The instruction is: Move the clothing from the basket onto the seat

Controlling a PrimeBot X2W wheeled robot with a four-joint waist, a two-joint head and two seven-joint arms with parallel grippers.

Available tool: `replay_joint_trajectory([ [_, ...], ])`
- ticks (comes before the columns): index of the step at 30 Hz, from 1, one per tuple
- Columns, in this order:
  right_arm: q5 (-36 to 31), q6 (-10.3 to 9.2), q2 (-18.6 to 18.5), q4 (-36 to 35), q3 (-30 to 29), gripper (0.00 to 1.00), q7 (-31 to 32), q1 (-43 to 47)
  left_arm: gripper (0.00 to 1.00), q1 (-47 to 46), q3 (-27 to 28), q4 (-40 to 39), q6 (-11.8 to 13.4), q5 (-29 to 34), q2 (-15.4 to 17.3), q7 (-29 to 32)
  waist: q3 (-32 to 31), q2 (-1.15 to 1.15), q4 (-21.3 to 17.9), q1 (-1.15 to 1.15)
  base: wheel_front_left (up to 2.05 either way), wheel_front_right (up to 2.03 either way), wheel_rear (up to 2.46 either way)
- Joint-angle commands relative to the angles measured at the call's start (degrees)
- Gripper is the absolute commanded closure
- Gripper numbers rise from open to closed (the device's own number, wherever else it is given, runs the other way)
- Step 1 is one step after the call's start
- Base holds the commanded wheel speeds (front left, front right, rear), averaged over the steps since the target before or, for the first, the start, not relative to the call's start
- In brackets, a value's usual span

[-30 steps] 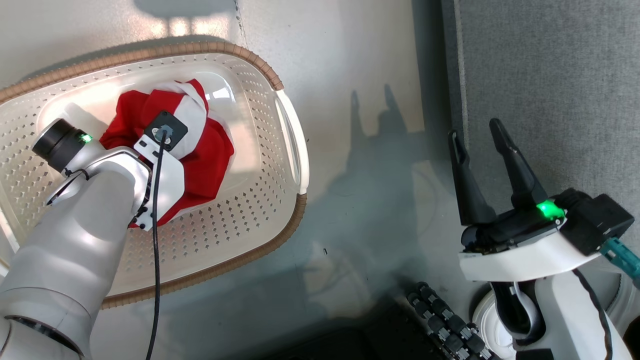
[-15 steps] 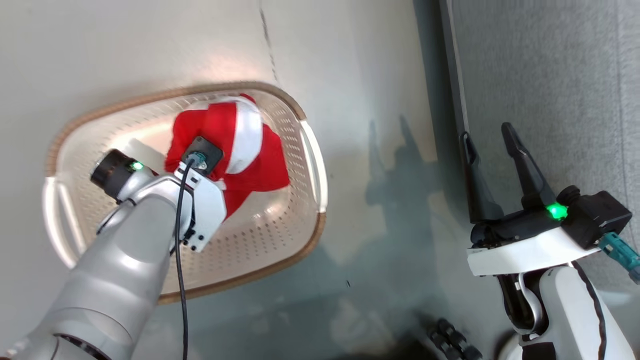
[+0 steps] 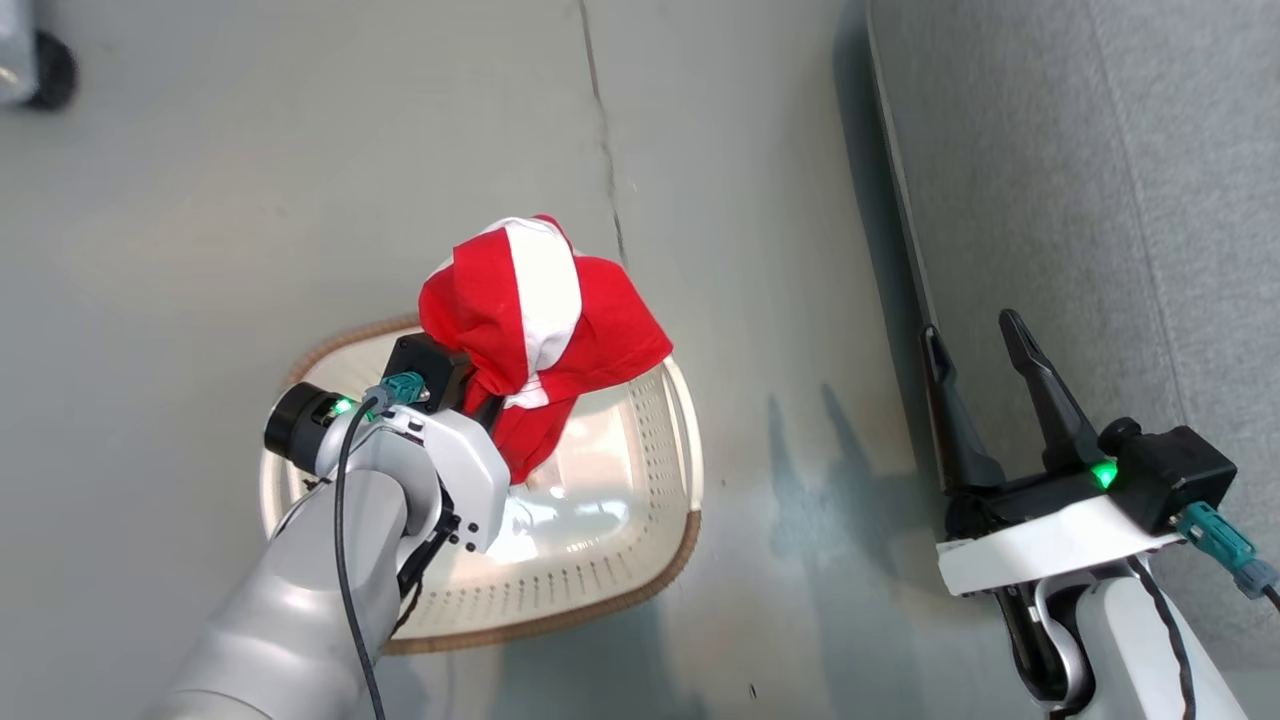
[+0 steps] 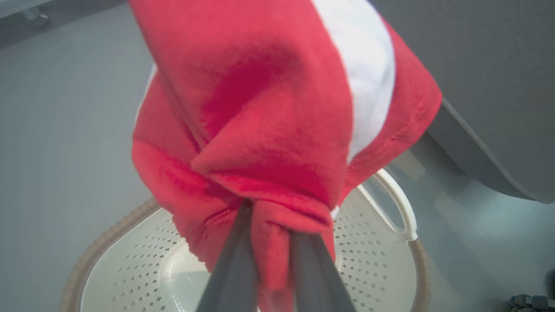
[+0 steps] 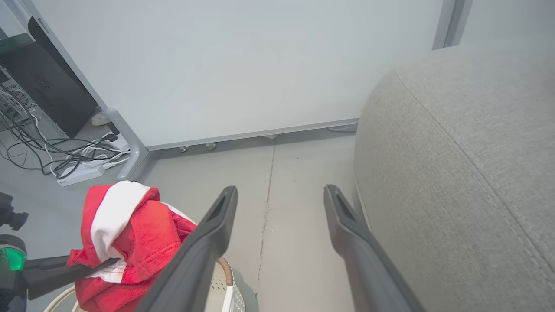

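Here, left fingers [image 4: 232,268] pinch the clothing [image 4: 269,108]; right fingers [image 5: 204,247] gape empty.

Left arm [image 3: 300,600] stretched forward, left gripper [image 4: 269,212] pinched tight on clothing [image 4: 269,108], right gripper [image 3: 972,330] at lower right, fingers spread wide, empty.

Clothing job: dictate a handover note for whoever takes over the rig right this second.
Left tool: shut on the clothing, a red and white bundle hanging above the basket.
Right tool: open, holding nothing, near the edge of the seat.
Done: clothing picked out of the basket; the basket floor that shows is bare.
Left: carry it over to the seat and release.
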Motion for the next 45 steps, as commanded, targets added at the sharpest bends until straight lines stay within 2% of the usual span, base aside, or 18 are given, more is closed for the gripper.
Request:
replay_joint_trajectory([
  [1, -0.4, 0.01, -0.6, 0.2, -0.5, 0.0, -0.2, 0.7, 1.0, 0.9, -0.3, -0.9, 0.0, -1.1, 0.7, -0.6, -5.5, 0.0, 2.5, 0.0, 0.0, 0.0, 0.0],
  [4, 0.0, 0.01, -1.1, 0.7, -1.0, 0.0, -0.2, 1.7, 1.0, 2.3, 0.1, -4.2, 0.0, -4.0, 1.4, -1.4, -9.1, 0.0, 3.5, 0.0, 0.0, 0.0, 0.0],
  [7, 0.1, 0.01, -1.7, 0.7, -2.2, 0.0, -0.2, 2.8, 1.0, 3.1, 2.5, -10.8, 0.0, -4.3, 2.9, -1.5, -11.9, 0.0, 4.7, 0.0, 0.0, 0.0, 0.0],
  [13, -0.9, 0.01, -1.6, -1.3, -4.5, 0.0, -0.2, 4.9, 1.0, 8.5, 12.7, -23.4, 0.0, -2.9, 4.1, -1.5, -17.4, 0.0, 6.6, 0.0, 0.0, 0.0, 0.0],
  [20, -1.1, 0.01, -2.1, -2.1, -4.3, 0.0, -0.2, 6.7, 1.0, 16.5, 27.0, -41.3, 0.0, 3.3, 1.5, -1.5, -22.4, 0.0, 8.1, 0.0, 0.0, 0.0, 0.0],
  [25, -1.1, 0.01, -2.3, -1.8, -3.1, 0.0, -0.2, 7.9, 1.0, 19.9, 32.2, -52.8, 0.0, 6.1, 0.1, -1.5, -25.0, 0.0, 8.2, 0.0, 0.0, 0.0, 0.0],
  [29, -1.1, 0.01, -2.2, -1.6, -2.2, 0.0, -0.2, 8.8, 1.0, 21.3, 35.8, -60.1, 0.0, 6.0, -1.2, -1.5, -26.4, 0.0, 7.9, 0.0, 0.0, 0.0, 0.0],
  [33, -1.1, 0.01, -2.4, -1.4, -1.8, 0.0, -0.2, 9.8, 1.0, 22.1, 35.7, -64.1, 0.0, 6.0, -1.6, -1.5, -27.4, 0.0, 7.6, 0.0, 0.0, 0.0, 0.0],
  [37, -1.2, 0.01, -2.4, -1.4, -1.2, 0.0, -0.2, 10.4, 1.0, 22.7, 33.3, -67.6, 0.0, 6.1, -1.9, -1.5, -28.0, 0.0, 7.2, 0.0, 0.0, 0.0, 0.0],
  [45, -1.2, 0.01, -2.4, -1.1, -0.5, 0.0, -0.2, 10.8, 1.0, 23.5, 22.2, -67.6, 0.0, 7.5, -2.2, -1.5, -28.7, 0.0, 6.9, 0.0, 0.0, 0.0, 0.0],
])
